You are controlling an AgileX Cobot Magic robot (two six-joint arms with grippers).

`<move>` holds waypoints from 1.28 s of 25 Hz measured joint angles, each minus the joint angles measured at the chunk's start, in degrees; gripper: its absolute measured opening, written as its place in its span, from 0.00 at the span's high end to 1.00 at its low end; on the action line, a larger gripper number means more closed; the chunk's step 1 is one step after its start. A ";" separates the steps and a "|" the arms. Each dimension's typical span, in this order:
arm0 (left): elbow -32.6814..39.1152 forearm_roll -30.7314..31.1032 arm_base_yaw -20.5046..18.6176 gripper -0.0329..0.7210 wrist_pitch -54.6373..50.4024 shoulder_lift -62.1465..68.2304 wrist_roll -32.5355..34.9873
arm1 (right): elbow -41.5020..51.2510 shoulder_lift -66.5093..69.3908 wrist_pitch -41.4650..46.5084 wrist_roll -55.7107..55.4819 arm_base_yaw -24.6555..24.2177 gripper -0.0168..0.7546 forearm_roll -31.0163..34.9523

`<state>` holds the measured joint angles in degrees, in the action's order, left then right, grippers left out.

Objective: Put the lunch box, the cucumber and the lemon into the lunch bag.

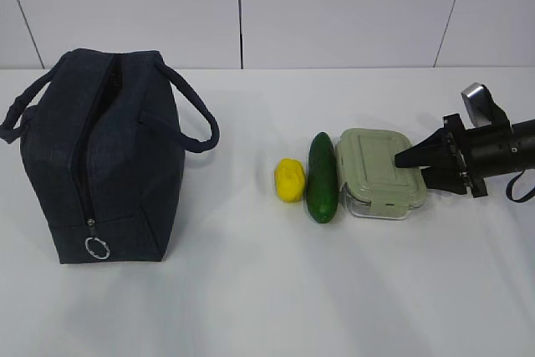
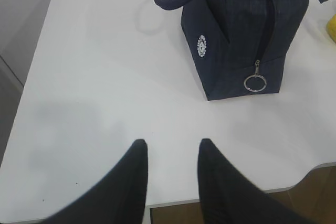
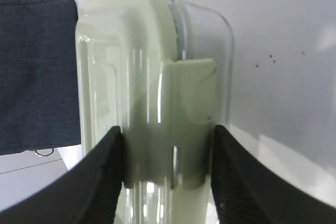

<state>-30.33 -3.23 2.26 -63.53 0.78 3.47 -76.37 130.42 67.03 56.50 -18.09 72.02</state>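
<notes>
**Starting on the lunch box, nothing packed yet**

Looking across the table in the exterior view, the lunch bag [image 1: 100, 156] stands upright at the left with its zipper running down the near end to a silver ring pull [image 1: 98, 247]; whether the top is open cannot be told from here. Well apart to the right lie the lemon [image 1: 289, 180], the cucumber [image 1: 322, 177] just beside it, and the lunch box [image 1: 380, 173] next to the cucumber. All three items are outside the bag, so the whole task looks to be ahead. The right gripper [image 1: 404, 159] comes in from the right at the box's right side; its finger spacing is hard to read here.

From the left wrist view, the left gripper [image 2: 170, 150] hangs over bare table [image 2: 94, 93] with its fingers spread and nothing between them, near the bag's ring-pull end. The zipper looks closed down this end panel, so opening may be needed first.

From the right wrist view, the right gripper's fingers [image 3: 102, 182] bracket the lunch box's sage lid clip, close against both sides. Contact appears made, a detail the exterior view cannot settle.
</notes>
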 joint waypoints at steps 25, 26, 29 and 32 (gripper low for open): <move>0.00 0.00 0.00 0.64 0.00 0.00 0.00 | -0.04 -0.80 -0.11 -6.30 0.13 0.49 -2.10; 0.00 0.00 0.00 0.64 0.00 0.00 0.00 | -0.04 -0.80 0.00 -6.54 0.13 0.49 -2.23; 0.00 0.00 0.00 0.64 0.00 0.00 0.00 | -0.04 -0.80 0.00 -6.92 0.13 0.49 -2.37; 0.00 0.00 0.00 0.64 0.00 0.00 0.00 | -0.04 -1.09 0.00 -7.05 0.13 0.49 -2.63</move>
<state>-30.33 -3.23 2.26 -63.53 0.78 3.47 -76.41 129.33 67.03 49.44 -17.97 69.38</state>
